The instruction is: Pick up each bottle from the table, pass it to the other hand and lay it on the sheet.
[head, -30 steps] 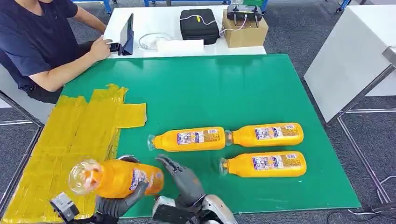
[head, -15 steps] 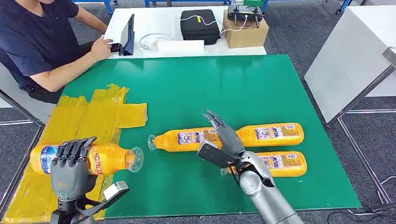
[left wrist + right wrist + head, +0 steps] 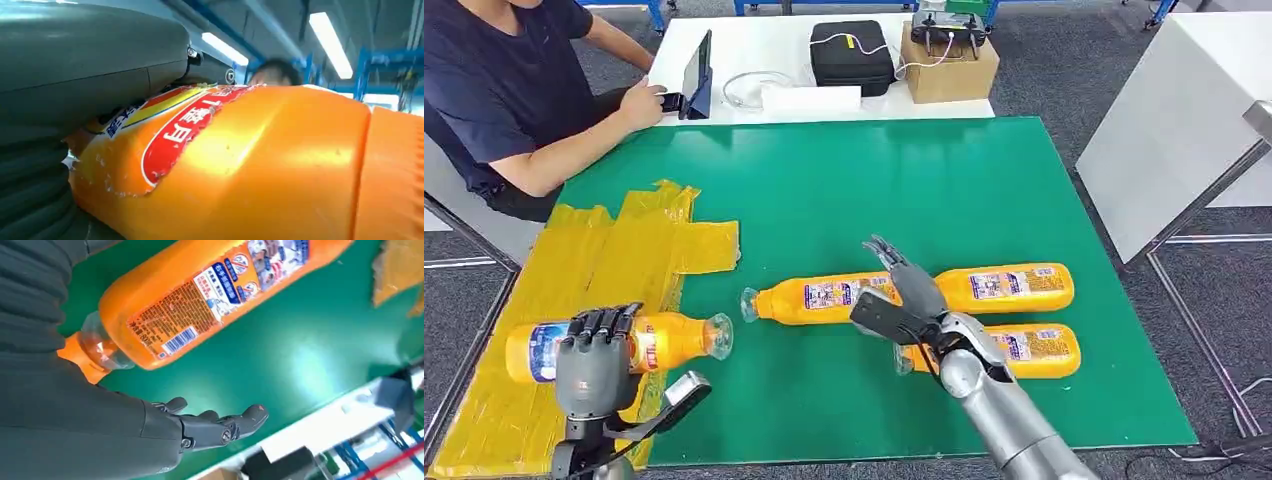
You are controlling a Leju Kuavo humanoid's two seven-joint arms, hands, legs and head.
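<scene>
The green desk [image 3: 844,190] carries a yellow sheet [image 3: 584,270] along its left edge. The left hand [image 3: 596,360] is clamped on 1 orange bottle [image 3: 664,338] over the sheet's near part; the left wrist view shows its red label up close. 3 bottles [image 3: 1004,287] lie across the desk's middle and right of centre. Above them the right hand [image 3: 902,290] hovers, fingers apart and holding nothing. A white table [image 3: 814,60] stands behind.

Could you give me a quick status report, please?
Left hand holds a bottle over the yellow sheet. Right hand open above three bottles on the green table.
</scene>
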